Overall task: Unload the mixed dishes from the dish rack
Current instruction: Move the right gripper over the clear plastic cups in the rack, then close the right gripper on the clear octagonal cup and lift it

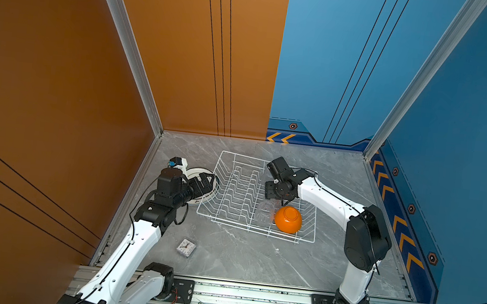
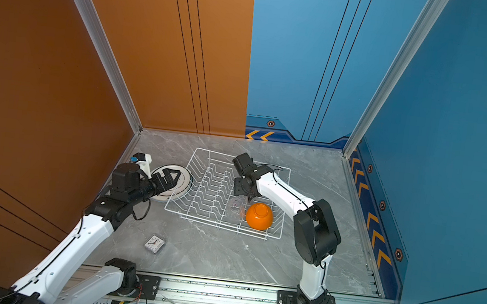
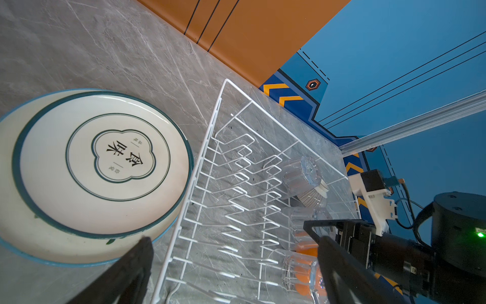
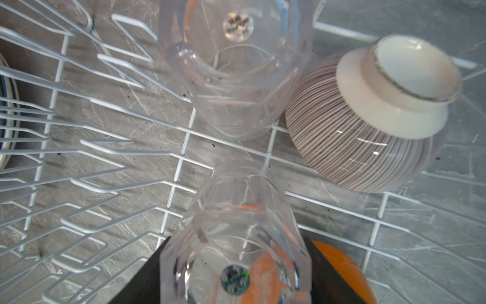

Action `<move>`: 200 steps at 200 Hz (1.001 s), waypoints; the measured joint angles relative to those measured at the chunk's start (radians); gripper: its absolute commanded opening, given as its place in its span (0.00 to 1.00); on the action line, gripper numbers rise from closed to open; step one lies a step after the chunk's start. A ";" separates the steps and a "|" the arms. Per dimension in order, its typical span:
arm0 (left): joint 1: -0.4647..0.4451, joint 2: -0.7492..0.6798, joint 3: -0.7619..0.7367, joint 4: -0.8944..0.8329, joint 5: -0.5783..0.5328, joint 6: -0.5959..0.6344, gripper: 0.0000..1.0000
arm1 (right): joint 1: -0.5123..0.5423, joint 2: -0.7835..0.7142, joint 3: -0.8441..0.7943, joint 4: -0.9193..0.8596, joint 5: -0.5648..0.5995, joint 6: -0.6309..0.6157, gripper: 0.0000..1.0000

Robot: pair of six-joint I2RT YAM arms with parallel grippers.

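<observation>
Left gripper (image 2: 172, 179) spread wide; right gripper (image 4: 236, 252) fingers (image 4: 142, 279) flank 1 tumbler (image 4: 234, 210) — clamped or not, we cannot tell. Loosely pinched, slick glass could slip.

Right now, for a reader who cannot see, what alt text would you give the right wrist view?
The right gripper has its black fingers either side of a clear tumbler in the white dish rack. Beyond it are a second tumbler and an overturned striped bowl; an orange bowl sits close by.

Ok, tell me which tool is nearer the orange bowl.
Right. The right tool straddles a tumbler beside the orange bowl; the left tool hovers over the plates outside the rack.
</observation>
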 measured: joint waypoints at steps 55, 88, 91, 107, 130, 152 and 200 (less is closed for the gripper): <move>-0.014 0.012 0.000 0.002 0.000 0.000 0.98 | -0.002 0.000 0.002 0.000 0.003 0.000 0.53; -0.023 0.012 0.000 0.002 0.001 0.000 0.98 | -0.008 -0.011 0.002 -0.002 -0.002 0.000 0.52; -0.024 0.012 0.000 0.002 0.001 -0.001 0.98 | -0.009 -0.014 0.002 -0.002 -0.002 0.000 0.52; -0.025 0.012 0.000 0.002 0.004 -0.001 0.98 | -0.016 -0.044 0.002 -0.002 -0.013 0.001 0.52; -0.025 0.018 0.007 -0.003 0.008 -0.001 0.98 | -0.025 -0.109 0.002 0.001 -0.029 0.002 0.51; -0.026 0.024 0.018 -0.005 0.011 -0.004 0.98 | -0.035 -0.181 -0.008 0.016 -0.050 0.005 0.51; -0.039 0.047 0.029 0.014 0.042 -0.039 0.98 | -0.069 -0.281 -0.075 0.093 -0.143 0.028 0.50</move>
